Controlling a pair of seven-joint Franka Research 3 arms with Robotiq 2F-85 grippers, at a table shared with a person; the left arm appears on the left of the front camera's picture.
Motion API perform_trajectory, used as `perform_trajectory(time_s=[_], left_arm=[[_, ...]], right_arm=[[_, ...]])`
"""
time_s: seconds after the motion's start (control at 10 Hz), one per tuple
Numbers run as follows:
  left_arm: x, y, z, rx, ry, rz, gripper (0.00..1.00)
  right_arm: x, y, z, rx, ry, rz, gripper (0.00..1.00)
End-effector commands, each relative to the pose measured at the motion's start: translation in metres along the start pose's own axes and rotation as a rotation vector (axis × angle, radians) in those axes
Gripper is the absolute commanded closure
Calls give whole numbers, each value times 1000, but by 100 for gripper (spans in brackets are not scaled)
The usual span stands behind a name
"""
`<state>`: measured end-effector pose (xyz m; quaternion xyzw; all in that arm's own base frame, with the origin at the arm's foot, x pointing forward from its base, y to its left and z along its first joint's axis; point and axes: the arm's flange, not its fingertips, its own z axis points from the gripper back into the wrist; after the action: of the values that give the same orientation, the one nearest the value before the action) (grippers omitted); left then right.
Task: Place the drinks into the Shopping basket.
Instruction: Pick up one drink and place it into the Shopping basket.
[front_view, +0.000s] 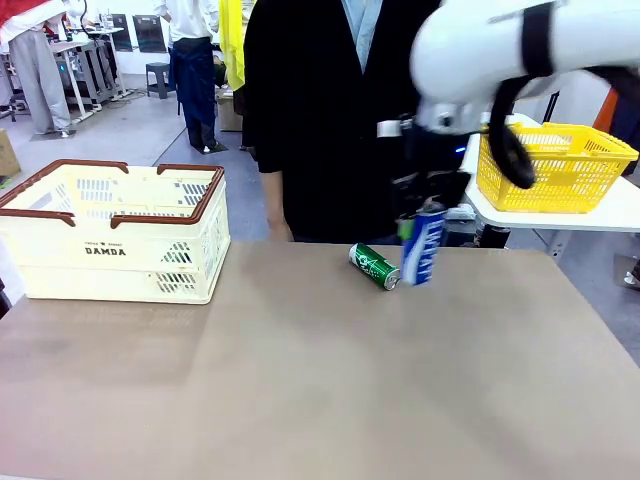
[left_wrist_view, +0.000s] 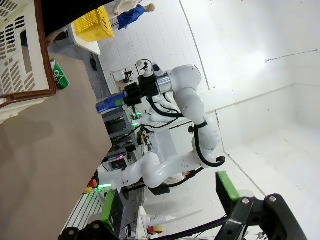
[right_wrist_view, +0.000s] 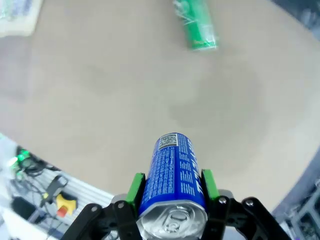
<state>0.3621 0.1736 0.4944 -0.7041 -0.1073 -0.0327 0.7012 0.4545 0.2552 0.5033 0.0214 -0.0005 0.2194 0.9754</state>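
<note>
A broad, matte tan surface (front_view: 300, 380) is carrying the cream plastic Shopping basket (front_view: 110, 235), slot-walled and brown-rimmed. The basket is standing at the far left, well apart from both drinks. The glossy white right arm (front_view: 500, 50) is hanging over the far right side, and the right jaws are clenching a slim blue-and-white can (front_view: 423, 245) by its upper end, the cylinder dangling tilted, clear of the surface. A green can (front_view: 374, 266) is lying on its side just beside it. The left jaws are standing released, green pads (left_wrist_view: 227, 186) wide apart and holding nothing. Smooth aluminium gripped so near one end is looking liable to pivot or slip on the long carry across. The low-hanging base is risking a knock on the basket's rim, and the round green can is likely to roll if nudged.
</note>
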Motion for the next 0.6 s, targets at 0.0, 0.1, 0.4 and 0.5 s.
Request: perform_trajectory(time_s=[0.0, 0.1, 0.4, 0.5], left_arm=[[0, -4, -1, -11, -11, 11, 0], [0, -4, -1, -11, -11, 11, 0], [0, -4, -1, -11, -11, 11, 0], [0, -4, -1, -11, -11, 11, 0]], right_arm=[[15, 36, -18, 61, -77, 230, 100], [25, 61, -30, 101, -66, 329, 100], [46, 122, -79, 140, -77, 504, 100], [47, 139, -93, 126, -52, 546, 100]])
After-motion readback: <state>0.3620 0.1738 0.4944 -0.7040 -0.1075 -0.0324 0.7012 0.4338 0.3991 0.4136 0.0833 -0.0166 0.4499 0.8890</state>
